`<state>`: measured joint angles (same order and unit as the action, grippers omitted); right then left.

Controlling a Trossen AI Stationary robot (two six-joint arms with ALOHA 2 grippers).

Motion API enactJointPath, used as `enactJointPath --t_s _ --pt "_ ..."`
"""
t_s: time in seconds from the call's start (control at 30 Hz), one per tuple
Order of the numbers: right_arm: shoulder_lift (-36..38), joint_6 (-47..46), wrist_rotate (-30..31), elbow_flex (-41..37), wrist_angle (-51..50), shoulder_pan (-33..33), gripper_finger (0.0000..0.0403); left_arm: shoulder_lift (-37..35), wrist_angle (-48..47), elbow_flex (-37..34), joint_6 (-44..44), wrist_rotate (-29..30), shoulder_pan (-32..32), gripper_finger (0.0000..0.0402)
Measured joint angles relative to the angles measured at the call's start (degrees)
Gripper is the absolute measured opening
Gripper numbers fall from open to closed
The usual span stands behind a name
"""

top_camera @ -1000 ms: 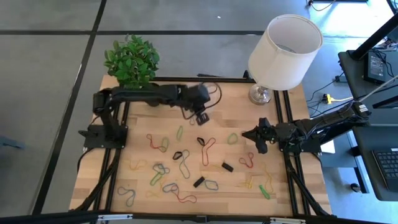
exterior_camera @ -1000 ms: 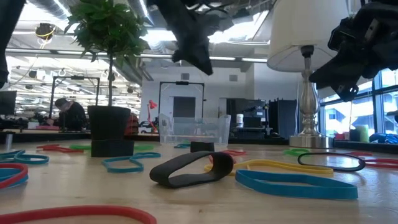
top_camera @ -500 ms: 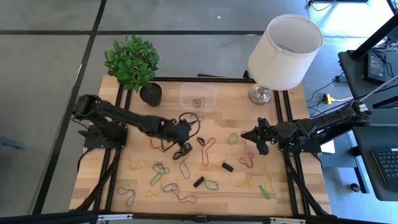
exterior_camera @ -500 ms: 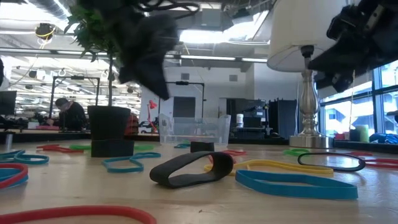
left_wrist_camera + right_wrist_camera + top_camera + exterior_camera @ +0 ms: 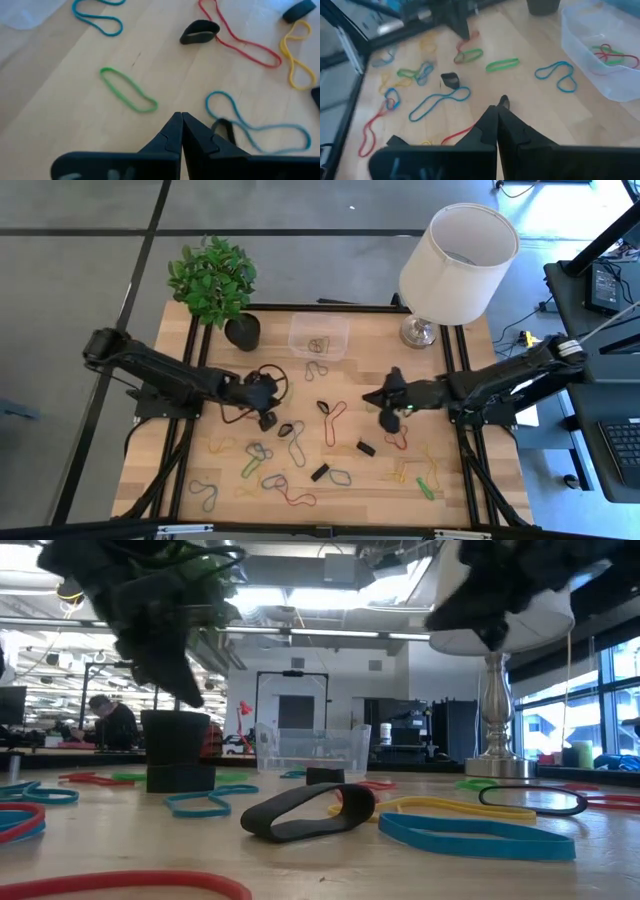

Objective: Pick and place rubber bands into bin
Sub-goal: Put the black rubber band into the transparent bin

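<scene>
Rubber bands (image 5: 296,442) are seen scattered over the wooden counter (image 5: 450,490) in the high view, most of them well in front of the bin (image 5: 318,336), which stands at the back between the potted plant (image 5: 213,278) and the lamp (image 5: 455,262). A few bands are shown lying inside the bin only by the high view and the right wrist view. In the low view a black band (image 5: 308,811) is seen close up, with the bin's clear wall behind it. The left hand (image 5: 266,420) is held over the counter's left middle, the right hand (image 5: 391,418) over its right middle. In each wrist view the fingers are shown pressed together with nothing between them, above wood with bands right by them.
</scene>
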<state>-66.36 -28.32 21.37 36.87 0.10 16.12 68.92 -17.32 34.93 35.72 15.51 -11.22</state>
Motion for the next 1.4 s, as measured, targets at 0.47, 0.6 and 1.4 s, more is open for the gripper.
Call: enactJointPath --t_s 0.47,0.6,1.4 --pt "-30.2 -16.4 -0.1 32.7 -29.3 -2.1 0.0003 -19.6 -0.6 -11.0 -11.5 -2.3 2.9 0.0002" --pt "-33.8 -21.3 -4.4 37.9 -39.3 -2.1 0.0012 -21.9 -0.2 -12.2 -12.5 -3.4 3.4 0.0002" --pt "-42.5 -25.4 -21.9 38.7 -52.2 8.9 0.0140 -22.5 -0.4 -13.0 -12.5 -4.9 3.4 0.0002"
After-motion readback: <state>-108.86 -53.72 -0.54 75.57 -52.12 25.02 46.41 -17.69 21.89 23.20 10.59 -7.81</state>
